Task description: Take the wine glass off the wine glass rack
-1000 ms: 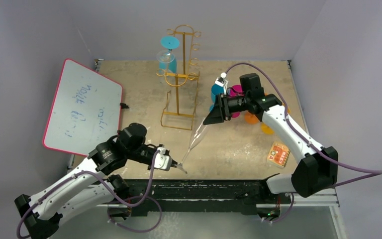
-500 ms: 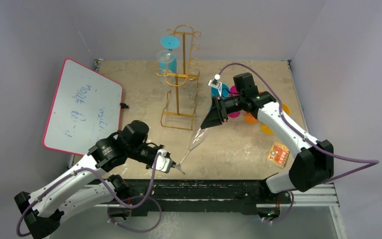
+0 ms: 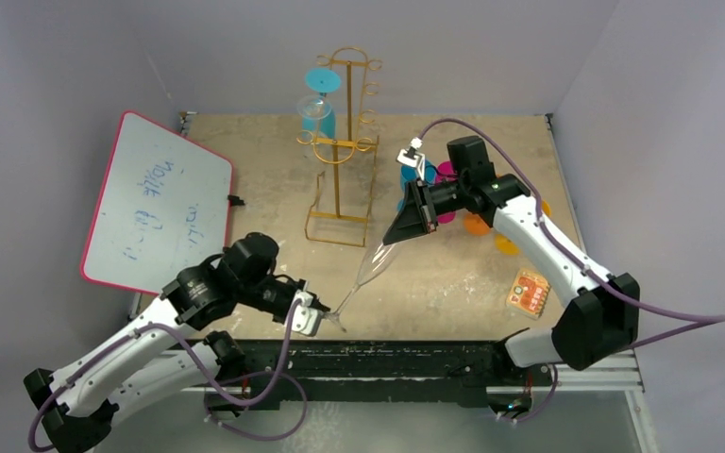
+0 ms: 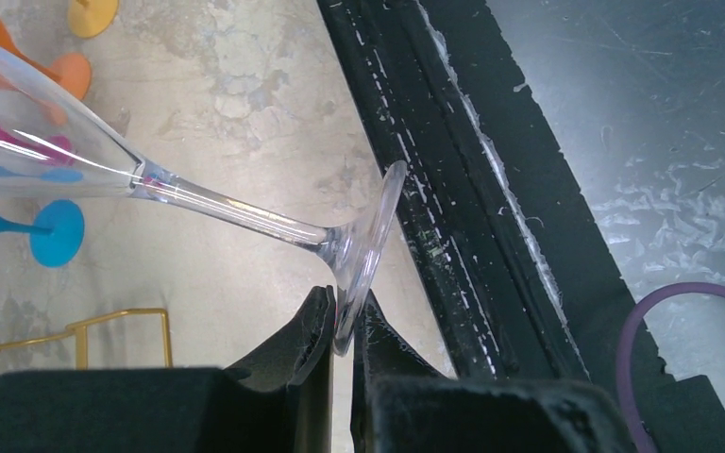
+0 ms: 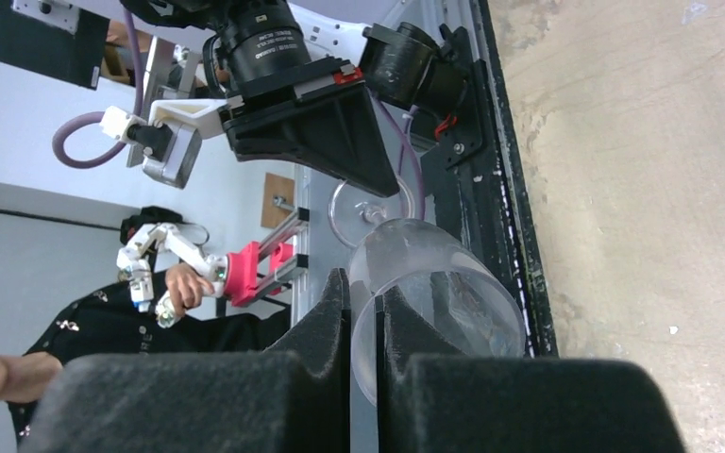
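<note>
The right claw [image 5: 363, 283] has just pinched shut on the rim of the clear wine glass [image 3: 373, 262], while the left claw [image 4: 340, 321] clamps its foot. The glass hangs tilted between them, already off the rack [image 3: 340, 151], at its five o'clock. A handover looks likely.

Colours noted: wine glass [image 3: 370, 264] clear, colourless; rack [image 3: 338, 156] gold; second glass [image 3: 322, 92] turquoise. The table [image 3: 453, 274] is tan, mottled with pale patches. The whiteboard [image 3: 156, 203] is white with a pink-red border and faint blue scribbles (illegible). The arms [image 3: 543, 241] are white with black joints; cable [image 3: 670, 321] purple. One magenta foot [image 3: 448, 172], one orange foot [image 3: 477, 225]. The small card [image 3: 528, 292] is orange with pale markings. The walls [image 3: 57, 57] are pale lilac-grey.
</note>
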